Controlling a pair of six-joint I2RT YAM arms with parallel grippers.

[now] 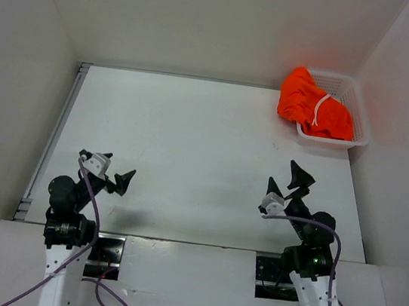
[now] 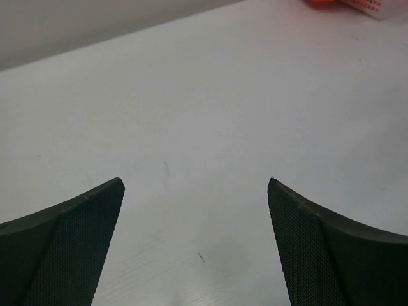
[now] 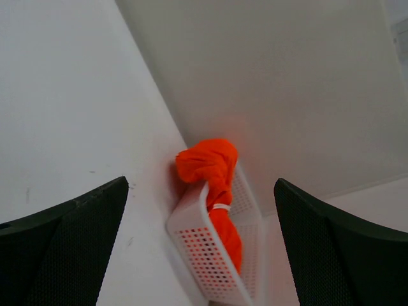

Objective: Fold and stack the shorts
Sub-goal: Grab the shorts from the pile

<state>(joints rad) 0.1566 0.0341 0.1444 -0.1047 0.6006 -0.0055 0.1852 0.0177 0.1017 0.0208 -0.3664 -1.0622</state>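
Down at the near edge, the left claw (image 2: 196,182) hangs over the table (image 1: 191,136) with its fingers spread wide, and the right claw (image 3: 201,182) is spread just as wide, neither gripping anything. Way off in the far right corner, the orange shorts (image 1: 314,106) sit bunched in a white basket (image 1: 354,94), spilling over its left rim, white drawstring (image 1: 320,108) on top, well apart from both claws.

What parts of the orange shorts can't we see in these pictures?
Top view: the shorts are bunched in the basket; folds and the basket wall hide their lower parts.
Left wrist view: only an orange sliver shows; the top edge cuts off the rest.
Right wrist view: the bottom edge cuts off the basket's end; folds hide most of the drawstring.
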